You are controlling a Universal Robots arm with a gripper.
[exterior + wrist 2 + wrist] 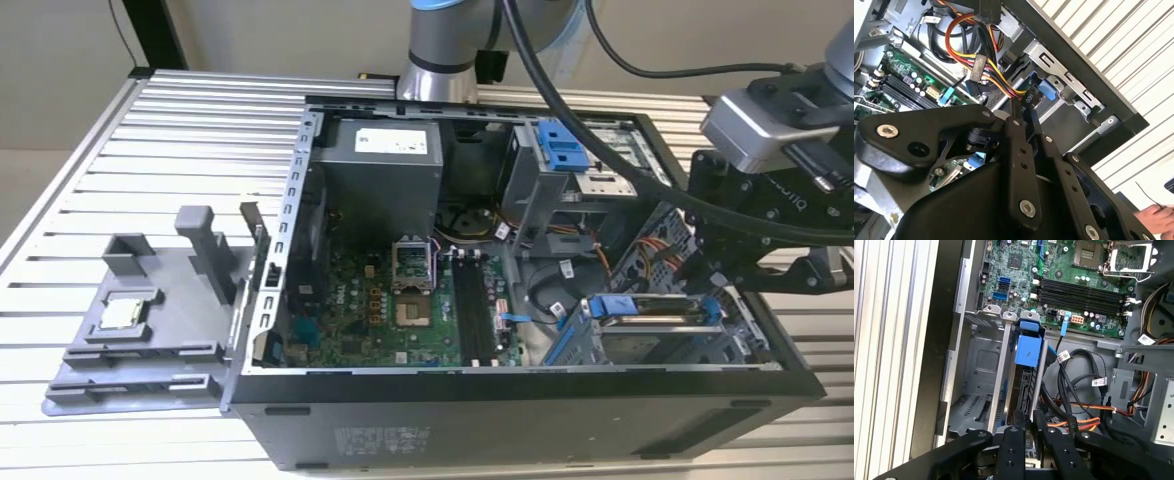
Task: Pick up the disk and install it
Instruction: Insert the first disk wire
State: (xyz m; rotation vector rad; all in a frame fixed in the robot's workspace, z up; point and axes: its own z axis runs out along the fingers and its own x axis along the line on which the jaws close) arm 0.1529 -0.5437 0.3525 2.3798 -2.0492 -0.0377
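First wrist view: the end effector [1029, 415], closed narrow, grips the power cable's connector by the disk's near end; the disk stands on edge in the drive cage [979, 355], long axis pointing straight away.

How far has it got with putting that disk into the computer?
Picking up looks done: the disk stands in a slot of the metal cage. In hand: the fingers grip the power cable's connector. Left: letting go; whether the disk is fully seated I cannot tell.
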